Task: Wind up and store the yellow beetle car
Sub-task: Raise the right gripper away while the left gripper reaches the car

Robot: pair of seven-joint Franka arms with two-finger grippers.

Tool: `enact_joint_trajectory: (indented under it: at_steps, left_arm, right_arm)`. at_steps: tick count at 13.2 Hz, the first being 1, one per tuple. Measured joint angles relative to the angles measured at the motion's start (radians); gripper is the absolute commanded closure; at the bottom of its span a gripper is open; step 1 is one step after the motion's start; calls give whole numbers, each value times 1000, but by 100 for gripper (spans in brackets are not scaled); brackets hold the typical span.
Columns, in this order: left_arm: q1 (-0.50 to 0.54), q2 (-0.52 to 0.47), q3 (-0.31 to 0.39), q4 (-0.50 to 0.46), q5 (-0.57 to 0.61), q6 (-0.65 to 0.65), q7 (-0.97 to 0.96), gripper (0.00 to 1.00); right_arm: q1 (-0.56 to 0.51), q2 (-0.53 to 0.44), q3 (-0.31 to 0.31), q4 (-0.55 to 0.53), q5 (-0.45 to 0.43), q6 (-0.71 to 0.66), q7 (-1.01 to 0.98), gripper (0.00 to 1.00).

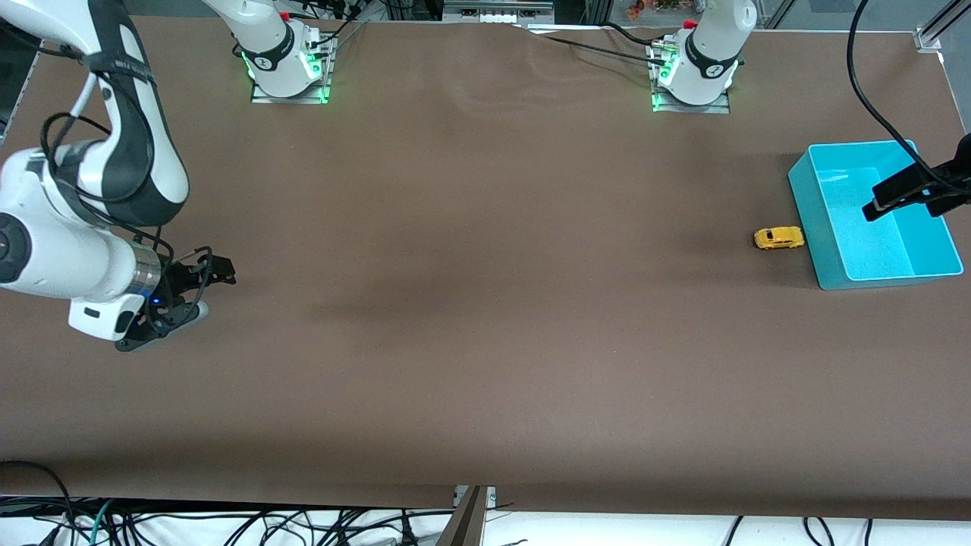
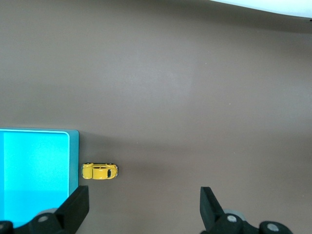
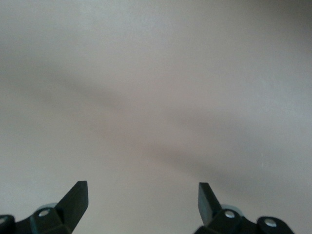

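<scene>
The yellow beetle car [image 1: 779,238] stands on its wheels on the brown table, just beside the outer wall of the turquoise bin [image 1: 895,279] at the left arm's end. My left gripper [image 1: 899,201] hangs open high over the table beside the bin with nothing between its fingers. In the left wrist view the car [image 2: 99,171] lies close to the bin's wall [image 2: 73,161], off to one side of the left gripper [image 2: 145,204]. My right gripper [image 1: 205,292] moves open over bare table at the right arm's end, and the right wrist view shows the right gripper [image 3: 143,195] empty.
The bin holds nothing that I can see. The brown table cloth [image 1: 485,303] stretches between the two arms. Cables [image 1: 227,523] run along the table's edge nearest the front camera, and a black cable [image 1: 872,106] hangs down to the left arm.
</scene>
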Motion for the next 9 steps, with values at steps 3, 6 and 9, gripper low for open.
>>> enact_joint_trajectory:
  at_steps: [3,6,9]
  left_arm:
    - [-2,19,-1,0,-21,-1,12,0]
    - [-6,41,-8,0,-16,-6,43,0]
    - [-6,71,-9,0,28,-10,51,0]
  right_arm:
    - [0,-36,-3,83,0,-128,22,0]
    - [-1,-63,-9,136,-10,-194,23,0]
    - [-7,-67,-21,218,-30,-290,22,0]
